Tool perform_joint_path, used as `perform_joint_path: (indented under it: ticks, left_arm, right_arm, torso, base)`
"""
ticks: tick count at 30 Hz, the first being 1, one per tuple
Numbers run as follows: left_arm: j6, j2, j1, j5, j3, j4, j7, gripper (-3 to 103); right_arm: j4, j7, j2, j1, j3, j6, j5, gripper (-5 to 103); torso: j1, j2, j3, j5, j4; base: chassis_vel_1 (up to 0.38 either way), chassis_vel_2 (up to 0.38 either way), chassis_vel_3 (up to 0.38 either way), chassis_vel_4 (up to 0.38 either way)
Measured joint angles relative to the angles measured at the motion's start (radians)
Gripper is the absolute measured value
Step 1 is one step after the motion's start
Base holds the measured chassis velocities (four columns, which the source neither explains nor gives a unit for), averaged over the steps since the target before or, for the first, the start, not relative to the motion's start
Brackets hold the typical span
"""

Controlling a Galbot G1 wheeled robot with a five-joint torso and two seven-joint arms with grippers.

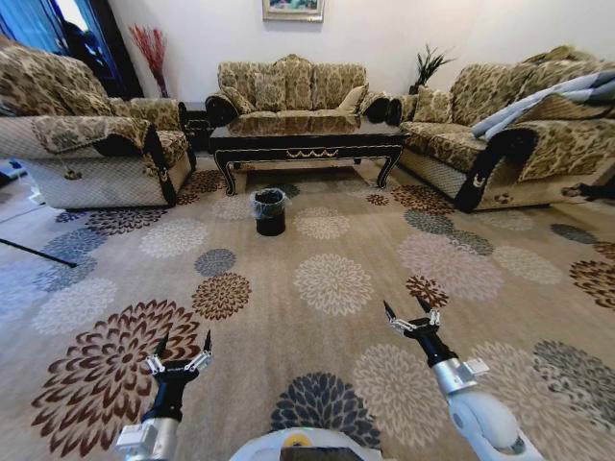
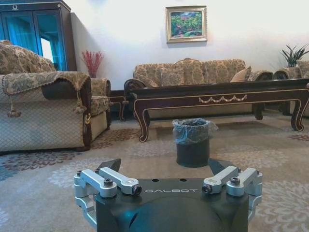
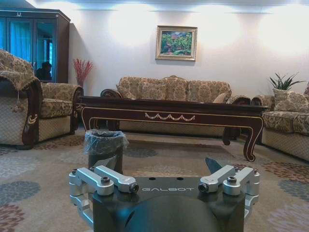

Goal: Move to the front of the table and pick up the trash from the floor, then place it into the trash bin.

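Dark low table (image 1: 306, 144), bag-lined black trash bin (image 1: 270, 211) upright on floral floor (image 1: 332, 283), seemingly just before it.

Too small in the head view to make out any trash on the floor (image 1: 327, 240) near the trash bin (image 1: 270, 212). Table (image 2: 217, 96) cut off at the left wrist view's edge; bin's foot (image 3: 104, 162) hidden behind the right gripper's body.

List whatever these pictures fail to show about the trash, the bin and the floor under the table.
- Trash: no litter can be made out on the carpet in the head view; too small and far to tell.
- Trash bin: its inside is hidden by the bag-lined rim; in the right wrist view the right gripper covers its base.
- Floor under the table: dark shadow hides it in the head view.
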Motion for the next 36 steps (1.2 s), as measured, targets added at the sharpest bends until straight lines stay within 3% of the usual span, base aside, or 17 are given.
perform_joint_path:
  ticks: [36]
  left_arm:
    - [0.0, 0.0, 0.0, 0.0, 0.0, 0.0, 0.0, 100]
  right_arm:
    - [0.0, 0.0, 0.0, 0.0, 0.0, 0.0, 0.0, 100]
  torso:
    - [0.021, 0.146, 0.124, -0.0001, 0.0]
  base:
    - [-0.001, -0.001, -0.003, -0.001]
